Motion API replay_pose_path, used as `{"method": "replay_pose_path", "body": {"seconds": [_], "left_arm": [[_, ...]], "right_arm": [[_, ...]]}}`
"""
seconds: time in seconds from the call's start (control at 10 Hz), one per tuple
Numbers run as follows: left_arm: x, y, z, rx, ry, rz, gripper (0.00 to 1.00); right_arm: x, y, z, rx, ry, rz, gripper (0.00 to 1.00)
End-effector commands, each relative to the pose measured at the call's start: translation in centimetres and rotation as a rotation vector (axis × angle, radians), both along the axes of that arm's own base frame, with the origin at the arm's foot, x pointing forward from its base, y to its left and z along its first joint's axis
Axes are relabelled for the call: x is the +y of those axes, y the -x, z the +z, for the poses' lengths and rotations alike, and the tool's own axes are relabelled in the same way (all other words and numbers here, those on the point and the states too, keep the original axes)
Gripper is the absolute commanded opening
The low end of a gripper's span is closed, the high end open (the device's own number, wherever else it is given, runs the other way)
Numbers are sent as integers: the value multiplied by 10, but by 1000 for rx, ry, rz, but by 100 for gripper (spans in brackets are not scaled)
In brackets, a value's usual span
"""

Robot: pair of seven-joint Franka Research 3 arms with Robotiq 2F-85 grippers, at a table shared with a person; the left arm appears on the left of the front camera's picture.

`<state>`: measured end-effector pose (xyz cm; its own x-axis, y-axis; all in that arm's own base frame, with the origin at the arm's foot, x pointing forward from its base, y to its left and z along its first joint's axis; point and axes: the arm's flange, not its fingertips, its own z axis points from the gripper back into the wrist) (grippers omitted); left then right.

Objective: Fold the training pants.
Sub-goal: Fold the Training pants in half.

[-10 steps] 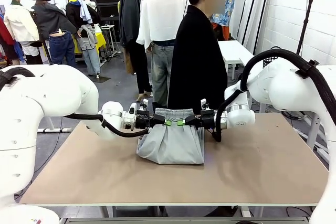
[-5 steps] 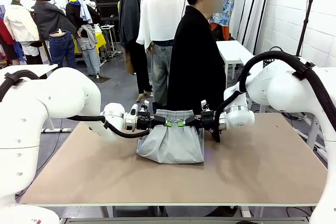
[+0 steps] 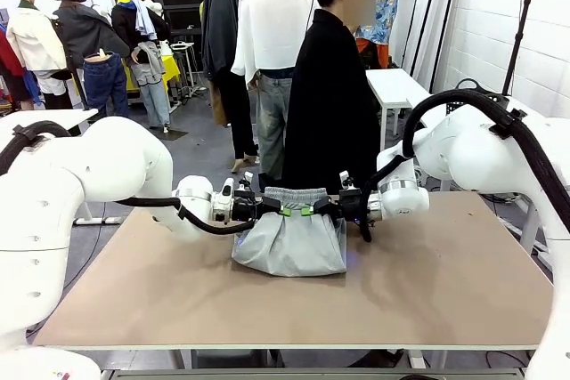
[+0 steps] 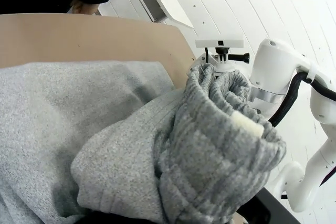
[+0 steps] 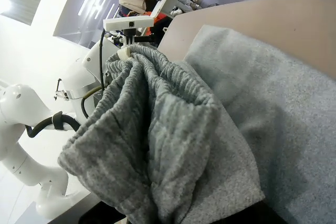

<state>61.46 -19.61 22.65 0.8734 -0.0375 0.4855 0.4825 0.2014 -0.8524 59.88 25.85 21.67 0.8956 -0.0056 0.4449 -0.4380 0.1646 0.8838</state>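
Observation:
The light grey training pants (image 3: 292, 242) lie folded over at the far middle of the table, their gathered waistband lifted. My left gripper (image 3: 280, 211) is shut on the waistband's left end, my right gripper (image 3: 308, 210) shut on its right end, the two close together. In the left wrist view the bunched waistband (image 4: 215, 145) fills the foreground, with the right arm beyond it. The right wrist view has the same ribbed waistband (image 5: 152, 145) up close, over the flat grey fabric on the table.
A person in a black coat (image 3: 334, 104) stands right behind the table's far edge, close to the pants. The brown tabletop (image 3: 427, 282) is bare to the left, right and front. Both white arms reach in from the sides.
Both arms have shifted slightly; the grippers and the pants stay nearly where they were.

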Motion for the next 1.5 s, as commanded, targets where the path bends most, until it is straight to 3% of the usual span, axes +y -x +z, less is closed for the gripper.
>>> {"method": "replay_pose_path", "body": {"seconds": [0.0,0.1,0.2,0.3,0.6,0.7,0.8,1.4], "left_arm": [[11,-12,-5,28,-18,54,0],[12,-14,-5,31,-20,54,0],[12,-13,-5,36,-18,56,0],[12,-13,-4,40,-17,63,12],[19,-11,0,37,-17,85,71],[20,-10,1,36,-19,89,91],[21,-11,2,35,-21,92,100],[50,0,40,-2,-105,140,100]], "right_arm": [[-11,-11,-4,33,20,-54,0],[-11,-12,-4,42,21,-56,0],[-12,-11,-3,53,19,-61,8],[-13,-11,-1,70,13,-66,28],[-16,-9,2,90,20,-77,87],[-18,-8,4,96,29,-79,100],[-21,-7,7,101,47,-84,100],[-50,1,58,125,283,-120,100]]}}
